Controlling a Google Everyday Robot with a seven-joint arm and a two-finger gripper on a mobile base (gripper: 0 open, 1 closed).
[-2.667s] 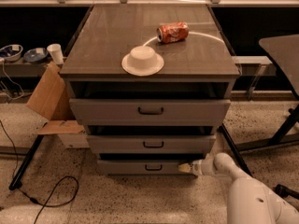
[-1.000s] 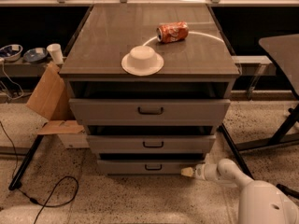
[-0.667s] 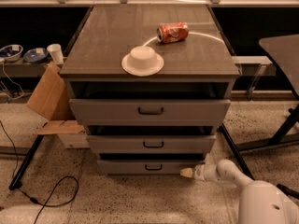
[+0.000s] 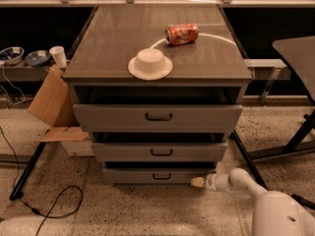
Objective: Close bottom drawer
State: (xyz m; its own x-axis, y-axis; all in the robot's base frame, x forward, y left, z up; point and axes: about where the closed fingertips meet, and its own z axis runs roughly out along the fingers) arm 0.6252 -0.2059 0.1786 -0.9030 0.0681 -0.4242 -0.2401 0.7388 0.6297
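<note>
The bottom drawer (image 4: 147, 175) is the lowest and narrowest grey front of the cabinet, with a small dark bar handle (image 4: 161, 176). It stands pulled out a little, with a dark gap above its front. My gripper (image 4: 198, 182) is at the end of the white arm (image 4: 234, 182) low on the right. Its pale tip is at the drawer front's lower right corner, close to the floor.
The middle drawer (image 4: 160, 152) and top drawer (image 4: 157, 116) also stand out a little. A white bowl (image 4: 150, 63) and a red can (image 4: 181, 34) lie on the cabinet top. Cardboard (image 4: 51, 102) and a black cable (image 4: 54, 200) lie left. A table leg (image 4: 295, 139) stands right.
The gripper has shifted along the right end of the bottom drawer front. The drawers look unchanged.
</note>
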